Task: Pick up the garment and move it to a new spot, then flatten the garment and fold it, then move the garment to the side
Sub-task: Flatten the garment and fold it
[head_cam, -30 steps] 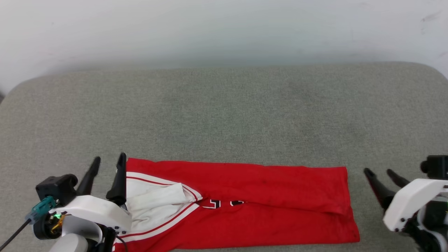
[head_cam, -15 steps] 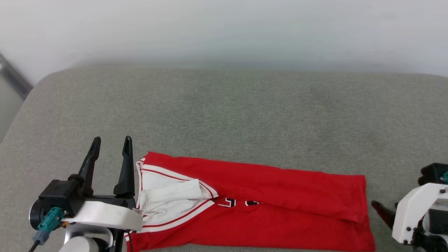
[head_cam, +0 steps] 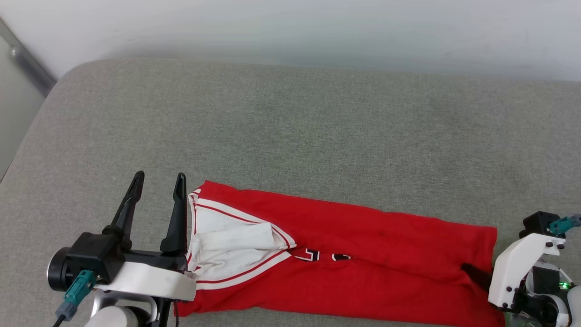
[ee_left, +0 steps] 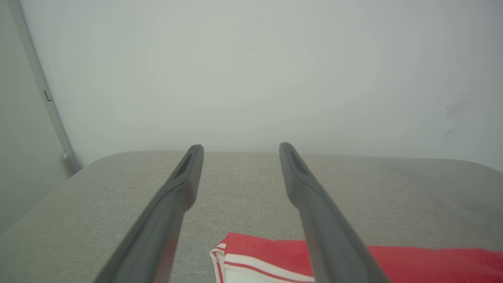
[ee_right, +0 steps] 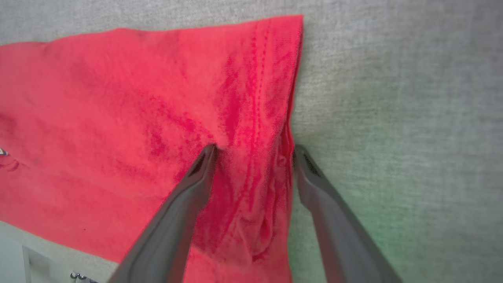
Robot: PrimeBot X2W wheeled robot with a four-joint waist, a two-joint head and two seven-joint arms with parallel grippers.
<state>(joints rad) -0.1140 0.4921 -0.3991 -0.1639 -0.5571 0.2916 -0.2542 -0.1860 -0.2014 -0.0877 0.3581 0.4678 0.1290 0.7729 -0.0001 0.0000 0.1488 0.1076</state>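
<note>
The garment [head_cam: 363, 254] is a bright red jersey folded into a long strip near the front edge of the grey cushioned surface [head_cam: 290, 127]. Its white lining and red-striped trim [head_cam: 227, 240] show at the left end, with part of a black number at mid-strip. My left gripper [head_cam: 159, 179] stands open just left of that end, above the garment's corner [ee_left: 255, 243], holding nothing. My right gripper [ee_right: 253, 151] is open astride the garment's right hem [ee_right: 275, 118]. One fingertip [ee_right: 206, 155] rests on the red cloth and the other sits on the grey fabric beside it.
A white wall [head_cam: 290, 27] rises behind the surface. A grey vertical strip [head_cam: 27, 63] runs along the wall at the far left, where the surface's rounded corner ends. Grey fabric stretches bare behind the garment. The garment lies close to the front edge.
The head camera has shifted, so the scene sits differently. My right gripper has moved from beside the garment onto its right end. My left gripper stays open beside the left end.
</note>
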